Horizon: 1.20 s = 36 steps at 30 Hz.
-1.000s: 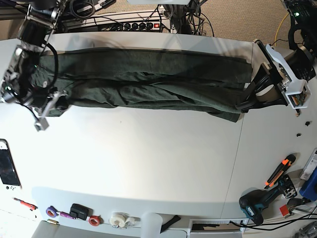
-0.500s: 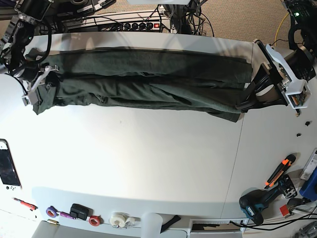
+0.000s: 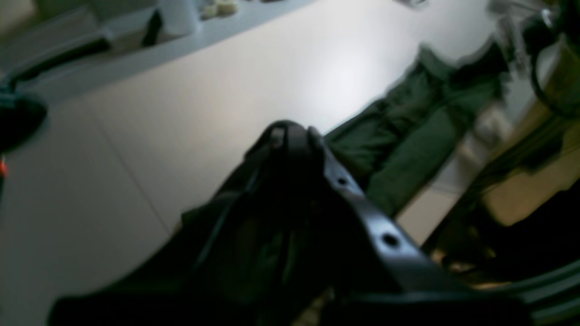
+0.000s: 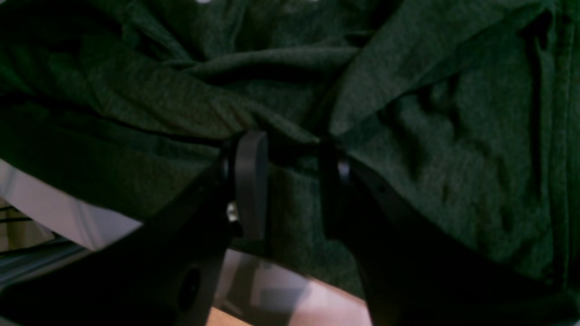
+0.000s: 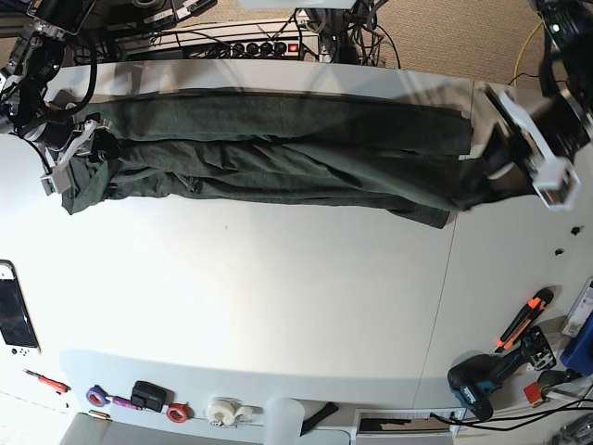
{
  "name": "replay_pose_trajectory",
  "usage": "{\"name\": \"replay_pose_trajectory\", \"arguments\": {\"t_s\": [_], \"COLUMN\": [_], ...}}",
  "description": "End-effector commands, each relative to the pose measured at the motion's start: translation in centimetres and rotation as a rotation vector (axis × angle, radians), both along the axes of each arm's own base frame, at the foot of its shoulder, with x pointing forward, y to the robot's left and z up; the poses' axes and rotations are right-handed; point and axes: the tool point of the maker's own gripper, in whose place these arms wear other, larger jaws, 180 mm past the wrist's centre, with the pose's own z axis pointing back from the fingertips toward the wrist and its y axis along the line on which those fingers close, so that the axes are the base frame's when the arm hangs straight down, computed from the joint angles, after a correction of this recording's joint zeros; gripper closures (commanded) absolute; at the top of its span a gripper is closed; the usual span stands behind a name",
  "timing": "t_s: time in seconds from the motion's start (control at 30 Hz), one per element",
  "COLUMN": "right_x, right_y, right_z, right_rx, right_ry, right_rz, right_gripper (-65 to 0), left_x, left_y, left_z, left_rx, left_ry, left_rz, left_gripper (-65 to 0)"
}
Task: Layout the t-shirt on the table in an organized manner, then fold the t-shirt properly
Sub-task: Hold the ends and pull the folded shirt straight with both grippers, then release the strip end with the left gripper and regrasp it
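Stretching from nine to three o'clock across the far half of the table (image 5: 278, 306), the t-shirt (image 5: 278, 153) lies in a long folded band. The left gripper (image 5: 468, 190) is clenched on its three-o'clock end; the right gripper (image 4: 290, 154) stands parted over the nine-o'clock end.

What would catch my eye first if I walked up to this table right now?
A long dark green t-shirt, stretched into a band across the far side of the white table. A robot arm sits at each end: the right gripper with parted jaws over the cloth, the left gripper pinching the other end.
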Motion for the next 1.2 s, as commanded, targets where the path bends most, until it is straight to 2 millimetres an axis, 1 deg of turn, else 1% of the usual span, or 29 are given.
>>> {"name": "replay_pose_trajectory", "arguments": {"t_s": [0.0,0.07,0.13,0.23,0.37,0.43,0.5,0.63,0.77,0.8,0.83,0.93,0.97,1.0,1.07,1.17], "right_x": [0.9,0.9,0.9,0.9,0.9,0.9,0.9,0.9,0.9,0.9,0.9,0.9,0.9,0.9,0.9,0.9], "right_y": [-0.4,-0.4,-0.5,-0.4,-0.4,-0.4,-0.5,-0.5,-0.5,-0.5,-0.5,-0.5,-0.5,-0.5,-0.5,-0.6], "right_z": [1.4,1.4,1.4,1.4,1.4,1.4,1.4,1.4,1.4,1.4,1.4,1.4,1.5,1.5,1.5,1.6], "right_rx": [-0.013,-0.013,-0.013,-0.013,-0.013,-0.013,-0.013,-0.013,-0.013,-0.013,-0.013,-0.013,-0.013,-0.013,-0.013,-0.014], "right_ry": [-0.05,-0.05,-0.05,-0.05,-0.05,-0.05,-0.05,-0.05,-0.05,-0.05,-0.05,-0.05,-0.05,-0.05,-0.05,-0.054], "right_rz": [0.005,0.005,0.005,0.005,0.005,0.005,0.005,0.005,0.005,0.005,0.005,0.005,0.005,0.005,0.005,0.0], "right_gripper": [-19.3,-19.3,-19.3,-19.3,-19.3,-19.3,-19.3,-19.3,-19.3,-19.3,-19.3,-19.3,-19.3,-19.3,-19.3,-19.3], "left_x": [0.3,0.7,0.9,0.7,0.4,0.7,1.2,2.3,2.5,2.4,2.4,2.6,2.8,3.0,3.2,3.4], "left_y": [0.4,0.9,0.7,-0.6,-2.8,-3.4,-3.6,-2.7,-1.9,-1.7,-1.5,-0.7,-0.3,0.2,1.0,3.6], "left_z": [0.3,-1.3,-2.9,-5.2,-7.5,-8.1,-8.4,-9.0,-9.8,-10.0,-10.1,-10.9,-11.1,-11.2,-11.2,-11.4], "left_rx": [-0.027,-0.064,-0.1,-0.146,-0.109,-0.073,-0.037,0.045,0.111,0.123,0.135,0.189,0.186,0.177,0.19,0.263], "left_ry": [-0.009,0.049,0.11,0.19,0.23,0.23,0.219,0.209,0.22,0.225,0.229,0.244,0.266,0.288,0.306,0.323], "left_rz": [0.004,0.014,0.005,-0.042,-0.123,-0.132,-0.128,-0.082,-0.062,-0.061,-0.06,-0.029,0.007,0.043,0.075,0.137], "left_gripper": [0.0,0.0,0.0,0.0,0.0,0.0,0.0,0.0,0.0,-1.3,-6.8,-28.4,-32.9,-35.2,-35.6,-35.6]}}
